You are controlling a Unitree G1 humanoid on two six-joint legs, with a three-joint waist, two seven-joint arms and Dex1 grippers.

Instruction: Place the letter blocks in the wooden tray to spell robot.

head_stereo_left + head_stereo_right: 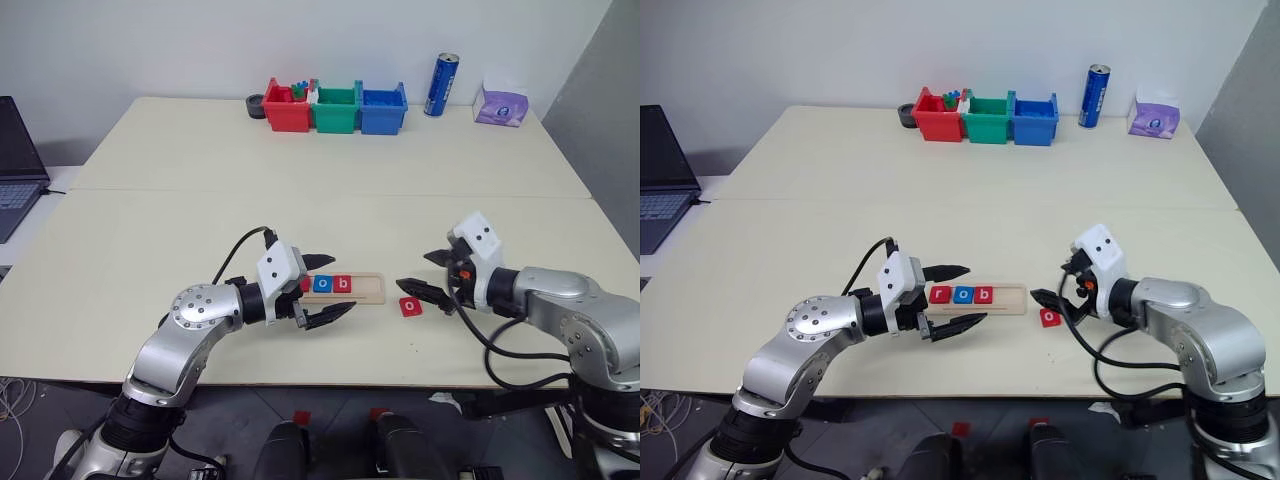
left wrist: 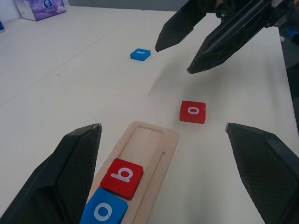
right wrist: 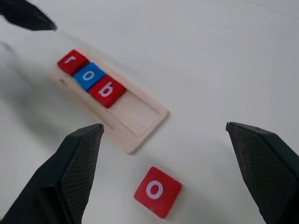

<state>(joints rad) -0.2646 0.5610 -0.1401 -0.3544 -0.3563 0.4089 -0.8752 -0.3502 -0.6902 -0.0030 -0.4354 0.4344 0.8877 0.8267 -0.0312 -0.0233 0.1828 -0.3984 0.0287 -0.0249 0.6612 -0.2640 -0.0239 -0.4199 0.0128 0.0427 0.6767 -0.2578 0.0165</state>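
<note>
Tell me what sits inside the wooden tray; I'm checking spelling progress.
The wooden tray holds three letter blocks in a row: red r, blue o, red b. The remaining groove is bare. The wood beneath the blocks is covered.

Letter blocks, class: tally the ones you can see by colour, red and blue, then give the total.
Red: 3, the r and b in the wooden tray, and an o loose on the table beside it.
Blue: 2, the o in the tray and one lying farther off on the table.
Total: 5
</note>
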